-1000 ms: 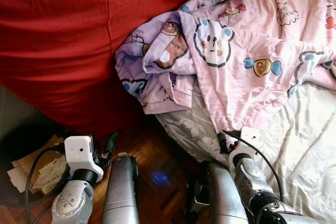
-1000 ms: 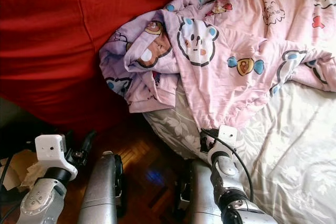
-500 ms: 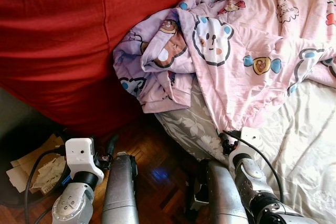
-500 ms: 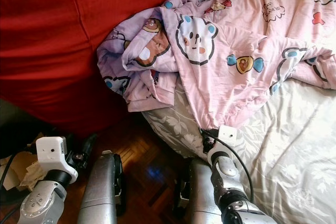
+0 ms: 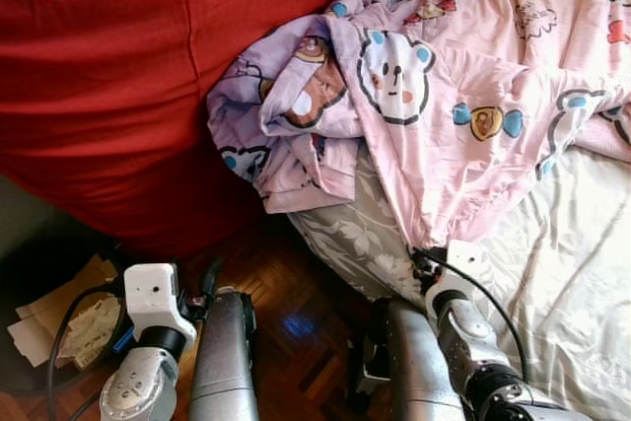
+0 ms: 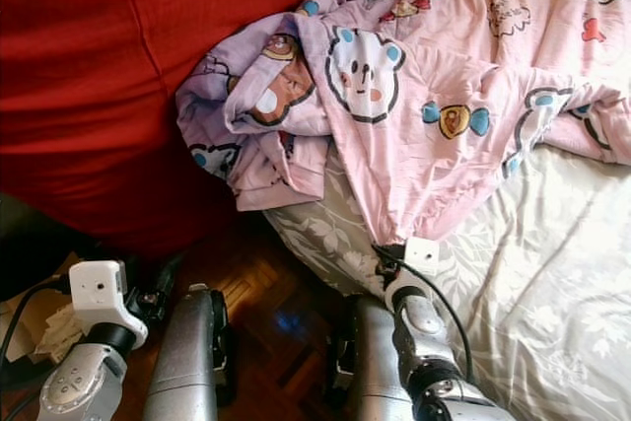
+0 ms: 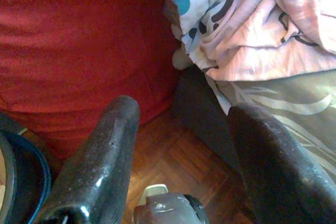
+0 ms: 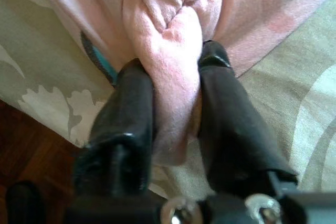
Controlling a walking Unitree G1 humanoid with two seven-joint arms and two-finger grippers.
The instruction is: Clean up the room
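- R gripper (image 8: 176,129) pinched blanket (image 5: 463,115) hem at bed (image 5: 562,273) edge.
- L gripper (image 7: 184,145) spread, idle over floor (image 5: 296,293).
- Blanket soft, light (likely slips); grip bunched fold.

Two silver, tube-shaped forearms end in grey rounded wrist joints, each topped by a white boxy camera housing with a black cable looping back along the arm. The left gripper (image 7: 181,129) and right gripper (image 8: 176,85) each have two long, thick black fingers with a matte, slightly scuffed surface; small bright screws sit at the base of the right one
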